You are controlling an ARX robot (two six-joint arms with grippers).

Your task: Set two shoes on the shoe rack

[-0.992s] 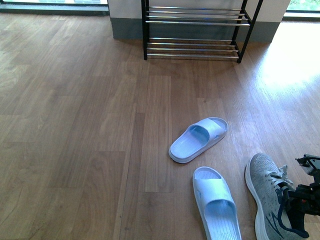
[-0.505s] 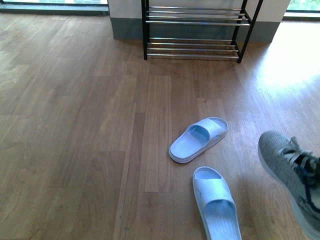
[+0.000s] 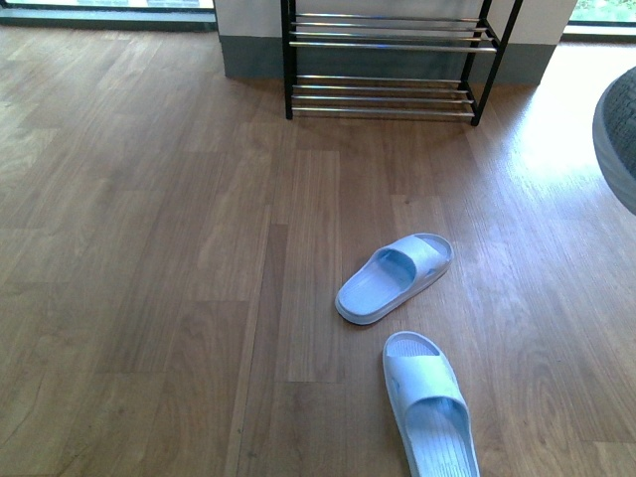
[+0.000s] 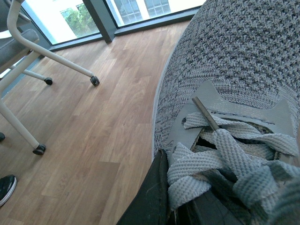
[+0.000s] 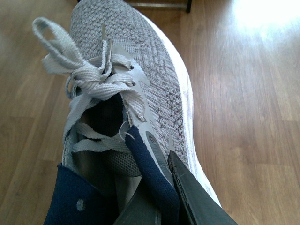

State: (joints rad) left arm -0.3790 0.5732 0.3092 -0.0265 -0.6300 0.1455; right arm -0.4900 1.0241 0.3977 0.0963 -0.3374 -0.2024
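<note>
Left gripper [image 4: 176,206]: clamped, as far as I can judge, on the collar of the left-arm shoe [image 4: 234,61]. One black finger shows outside the collar beside the laces; the other is mostly hidden.
Right gripper [image 5: 161,197]: closed on the collar wall of the right-arm shoe [image 5: 140,56], with a dark finger outside and the navy lining pinched against it.
Where the shoes are: each hangs from one of my arms, clear of the wood floor [image 3: 149,248]. The front view shows only a rounded grey end of the right-arm shoe [image 3: 618,139] at the right edge, and nothing of the left-arm shoe.
Shoe rack [image 3: 388,45]: straight ahead against the wall and well apart from both shoes. I see no shoes on its visible bars.
Slippers: two pale blue ones lie on the floor, one [image 3: 395,277] nearer the rack and one [image 3: 429,402] nearer me. They are not part of my job.
Handling: the shoes look light. The knit upper is soft and will fold under a pinch, and the thick white sole is the stiff part. The padded collar is a fair hold, but the toe may droop or swing.
Long axis, right-arm shoe: it runs from my fingers out to the toe, which points towards a rack leg.
Long axis, left-arm shoe: the toe points away from my fingers, towards the windows.
Risk: loose laces could catch on the thin bars.
</note>
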